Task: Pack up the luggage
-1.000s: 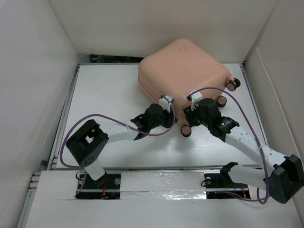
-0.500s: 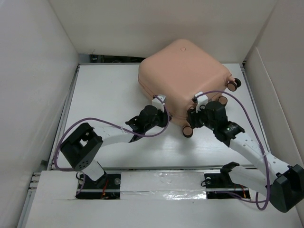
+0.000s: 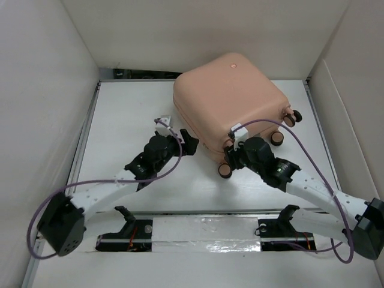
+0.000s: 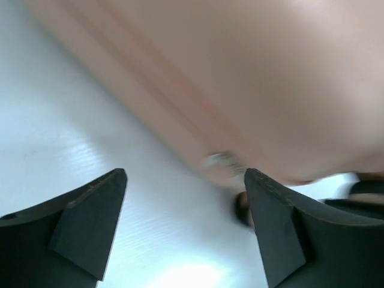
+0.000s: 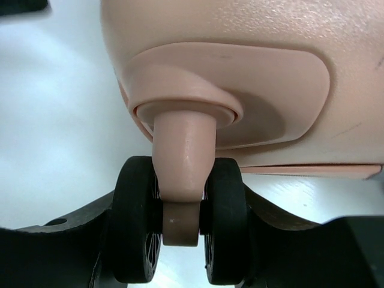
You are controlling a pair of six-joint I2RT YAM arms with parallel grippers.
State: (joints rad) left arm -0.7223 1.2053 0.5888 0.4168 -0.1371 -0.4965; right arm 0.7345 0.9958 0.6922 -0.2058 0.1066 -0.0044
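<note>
One luggage (image 3: 231, 96), left end effector (image 4: 186, 174) spread beside it, right end effector (image 5: 183, 201) tight on its wheel (image 5: 135, 225)

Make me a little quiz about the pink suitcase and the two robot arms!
1. True or false: the suitcase lies closed on the table.
2. What sits between the fingers of the right gripper? A: a carry handle. B: a wheel. C: a zipper pull.
3. Which gripper stands open with nothing between its fingers?

Key: 1 true. 2 B. 3 the left gripper, beside the suitcase.
</note>
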